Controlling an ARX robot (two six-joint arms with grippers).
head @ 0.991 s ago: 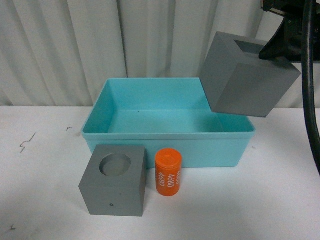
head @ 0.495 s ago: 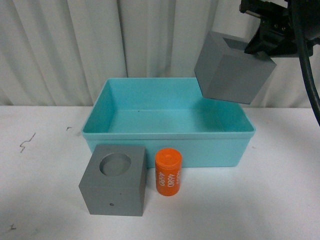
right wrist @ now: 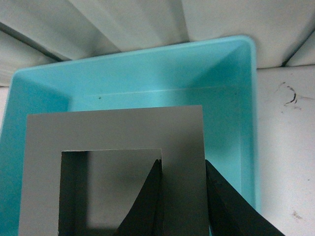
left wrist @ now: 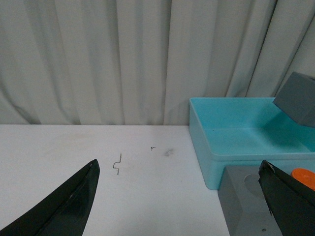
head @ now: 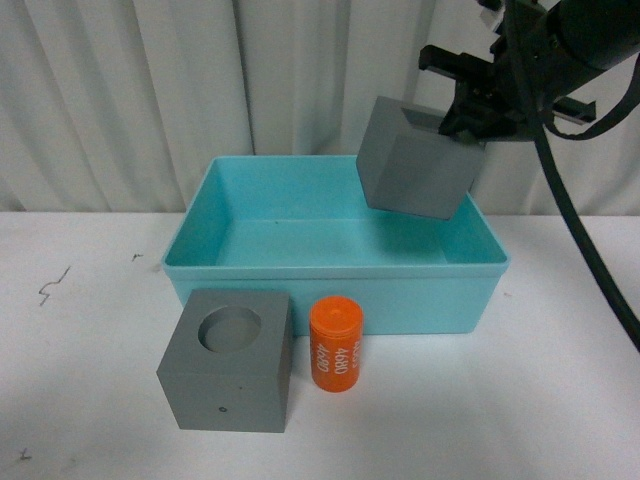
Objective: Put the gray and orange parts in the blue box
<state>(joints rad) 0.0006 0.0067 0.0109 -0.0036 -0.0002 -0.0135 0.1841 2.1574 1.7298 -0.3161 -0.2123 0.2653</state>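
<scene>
Right gripper [head: 460, 120] holds the tilted gray cube [head: 415, 165] by one wall above the blue box [head: 330, 290], far-right corner (left gripper [left wrist: 178, 164] gapes).

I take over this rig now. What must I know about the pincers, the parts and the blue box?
Right pincer: shut on the gray cube with the square recess, held tilted above the blue box.
Left pincer: open, empty, over the table.
Gray cube with the round recess and orange cylinder: on the table in front of the box.
Done: nothing lies in the box yet.
To do: lower and release the held cube, then move the other two parts in.
</scene>
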